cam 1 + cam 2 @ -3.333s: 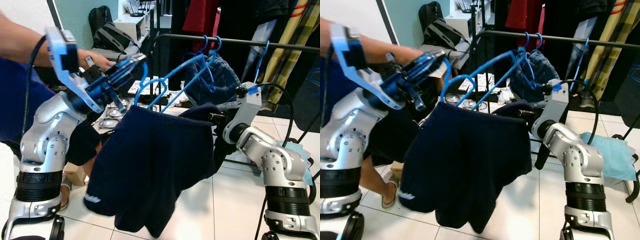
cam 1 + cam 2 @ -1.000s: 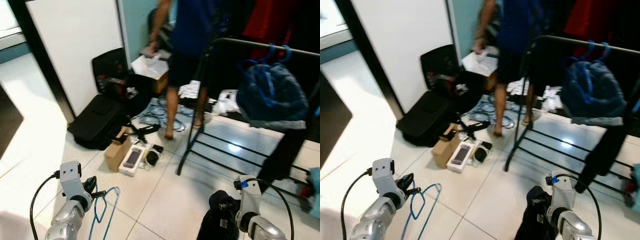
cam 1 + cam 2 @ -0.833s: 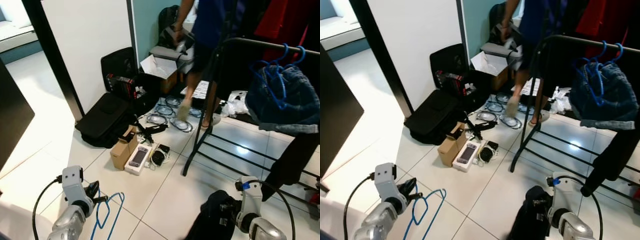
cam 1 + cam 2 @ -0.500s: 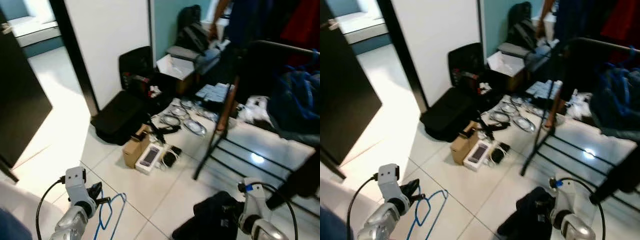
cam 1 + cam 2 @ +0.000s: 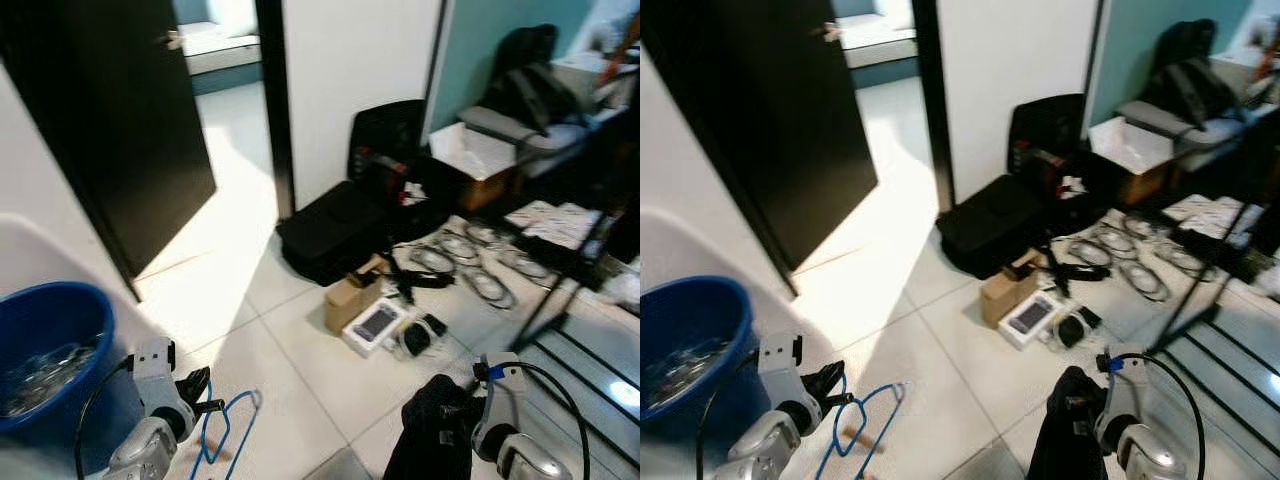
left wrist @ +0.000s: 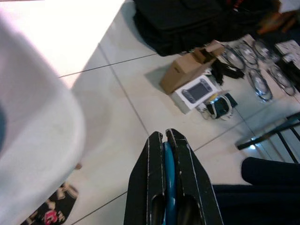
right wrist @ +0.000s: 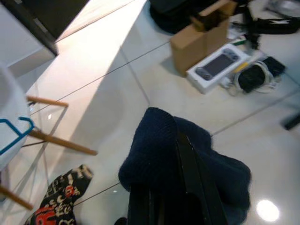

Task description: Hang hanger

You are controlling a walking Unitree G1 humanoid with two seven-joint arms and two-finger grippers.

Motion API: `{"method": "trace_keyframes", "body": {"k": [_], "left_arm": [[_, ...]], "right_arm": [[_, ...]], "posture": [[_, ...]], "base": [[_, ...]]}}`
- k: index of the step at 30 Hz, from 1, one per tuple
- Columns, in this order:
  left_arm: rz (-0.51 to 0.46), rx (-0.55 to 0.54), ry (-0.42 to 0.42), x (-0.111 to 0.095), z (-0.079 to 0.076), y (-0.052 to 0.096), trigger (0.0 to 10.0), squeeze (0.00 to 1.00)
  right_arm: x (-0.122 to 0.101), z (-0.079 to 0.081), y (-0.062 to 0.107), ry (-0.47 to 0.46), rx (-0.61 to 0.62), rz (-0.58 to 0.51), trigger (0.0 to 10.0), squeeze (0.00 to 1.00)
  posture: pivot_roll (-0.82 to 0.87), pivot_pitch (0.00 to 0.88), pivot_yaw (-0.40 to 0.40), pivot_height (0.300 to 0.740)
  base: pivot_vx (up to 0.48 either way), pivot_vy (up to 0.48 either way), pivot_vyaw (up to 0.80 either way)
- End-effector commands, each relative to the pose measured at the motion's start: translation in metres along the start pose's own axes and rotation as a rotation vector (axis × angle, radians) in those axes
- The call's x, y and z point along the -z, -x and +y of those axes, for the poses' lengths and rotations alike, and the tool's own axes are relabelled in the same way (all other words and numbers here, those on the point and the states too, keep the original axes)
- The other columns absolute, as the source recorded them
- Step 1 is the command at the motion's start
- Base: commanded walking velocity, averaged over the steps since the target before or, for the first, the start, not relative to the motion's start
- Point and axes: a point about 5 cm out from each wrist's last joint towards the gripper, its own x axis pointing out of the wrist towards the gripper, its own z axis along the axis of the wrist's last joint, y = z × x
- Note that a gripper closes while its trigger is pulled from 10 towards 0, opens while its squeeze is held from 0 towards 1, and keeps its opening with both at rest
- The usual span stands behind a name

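Observation:
A bare blue wire hanger [image 5: 226, 428] dangles low at the bottom left, just above the tiled floor. My left gripper [image 5: 207, 394] is shut on it; the wrist view has blue wire pinched between the black fingers [image 6: 151, 159]. At the bottom right, a dark navy garment [image 5: 428, 436] hangs bunched from my right gripper [image 5: 452, 409]. In the right wrist view the garment [image 7: 159, 159] drapes over the fingers [image 7: 186, 159] and hides the left one's tip. Hanger and garment are well apart.
A blue tub [image 5: 45, 350] holding clear, crinkled plastic stands close at the left, by a white edge. Ahead are a dark door [image 5: 120, 120], a black bag [image 5: 340, 232], a cardboard box [image 5: 352, 300], a boxed handheld console [image 5: 375, 324], coiled cables [image 5: 480, 270] and a rack's black foot [image 5: 560, 300].
The camera has swung left: the clothes rail and the person have left the picture, the door and tub have come in. Both grippers, raised at the rail earlier, hang low with hanger and garment.

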Motion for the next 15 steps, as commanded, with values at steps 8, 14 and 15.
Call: {"method": "trace_keyframes", "body": {"k": [8, 14, 15], "left_arm": [[0.014, 0.031, 0.014, 0.0034, -0.0007, -0.0013, 10.0, 0.00], [0.022, 0.054, -0.006, 0.0054, -0.0015, -0.0011, 10.0, 0.00], [0.022, 0.054, -0.006, 0.0054, -0.0015, -0.0011, 10.0, 0.00]], "right_arm": [[-0.0055, 0.0032, -0.0062, 0.010, -0.017, -0.035, 10.0, 0.00], [-0.0022, 0.0052, -0.0089, -0.001, -0.008, -0.028, 10.0, 0.00], [-0.0022, 0.0052, -0.0089, -0.001, -0.008, -0.028, 10.0, 0.00]], "posture": [[-0.05, 0.023, 0.001, 0.740], [-0.04, 0.021, -0.001, 0.740], [-0.04, 0.021, -0.001, 0.740]], "base": [[0.000, 0.000, 0.60], [0.000, 0.000, 0.00], [0.000, 0.000, 0.00]]}}
